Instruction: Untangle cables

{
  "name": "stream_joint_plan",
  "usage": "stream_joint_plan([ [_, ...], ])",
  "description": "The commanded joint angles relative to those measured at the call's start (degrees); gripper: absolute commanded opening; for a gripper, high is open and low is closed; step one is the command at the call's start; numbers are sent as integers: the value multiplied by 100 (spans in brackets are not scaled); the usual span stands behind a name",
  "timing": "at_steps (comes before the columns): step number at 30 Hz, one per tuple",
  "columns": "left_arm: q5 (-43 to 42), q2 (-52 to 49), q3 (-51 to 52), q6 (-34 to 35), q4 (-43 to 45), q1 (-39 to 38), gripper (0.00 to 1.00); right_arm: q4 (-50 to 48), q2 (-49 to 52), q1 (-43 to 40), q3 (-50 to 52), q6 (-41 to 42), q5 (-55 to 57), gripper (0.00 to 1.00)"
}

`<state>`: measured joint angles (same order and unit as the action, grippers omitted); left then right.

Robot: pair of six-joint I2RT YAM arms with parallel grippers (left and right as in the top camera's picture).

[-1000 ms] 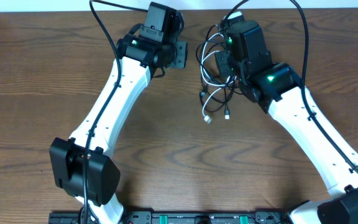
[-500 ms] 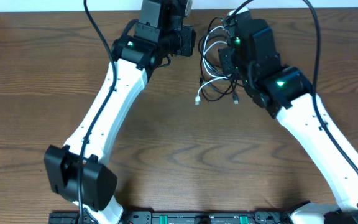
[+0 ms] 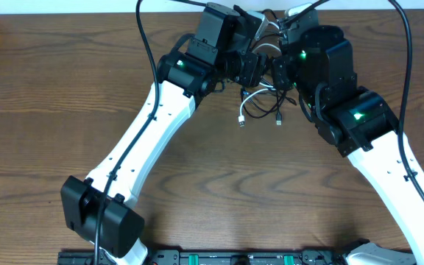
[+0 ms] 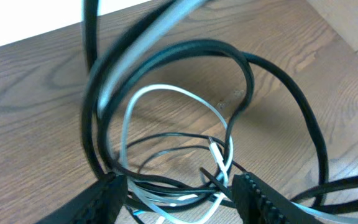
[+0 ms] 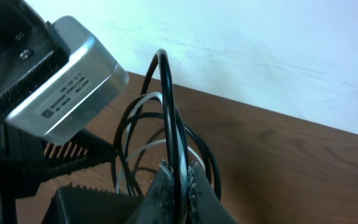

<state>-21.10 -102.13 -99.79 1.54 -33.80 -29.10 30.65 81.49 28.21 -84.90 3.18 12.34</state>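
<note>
- Cables (image 3: 260,97) hang as one knot in the air above the far middle of the table (image 3: 50,110), between the two grippers. Their plug ends trail out toward the robot; whether they touch the wood cannot be told.
- Black cable (image 5: 166,106) and white cable (image 4: 178,94) loop through each other. In the left wrist view the white loop crosses thin black strands several times.
- Right gripper (image 5: 178,182) is clenched on the black cable, which rises in an arch from between its fingers.
- Left gripper (image 4: 178,186) has its jaws spread wide, straddling the bundle with strands between them and gripping nothing.
- Progress looks early: one cable is secured and the knot is raised, but no loop is freed and the two are not apart.
- What is left, as a judgement: the left gripper closes on the white cable alone, the arms draw apart, and each cable is laid down separately.
</note>
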Motion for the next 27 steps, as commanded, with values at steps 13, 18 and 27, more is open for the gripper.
stream_joint_plan([
  [13, 1172, -140, -42, -90, 28, 42, 57, -4, -136, 323, -57, -92, -243, 1],
  [18, 1174, -280, -33, -90, 28, 42, 57, 4, -214, 407, -57, -92, -243, 1],
  [27, 1172, -431, -31, -87, 28, 42, 20, 87, -404, 490, -57, -114, -243, 1],
])
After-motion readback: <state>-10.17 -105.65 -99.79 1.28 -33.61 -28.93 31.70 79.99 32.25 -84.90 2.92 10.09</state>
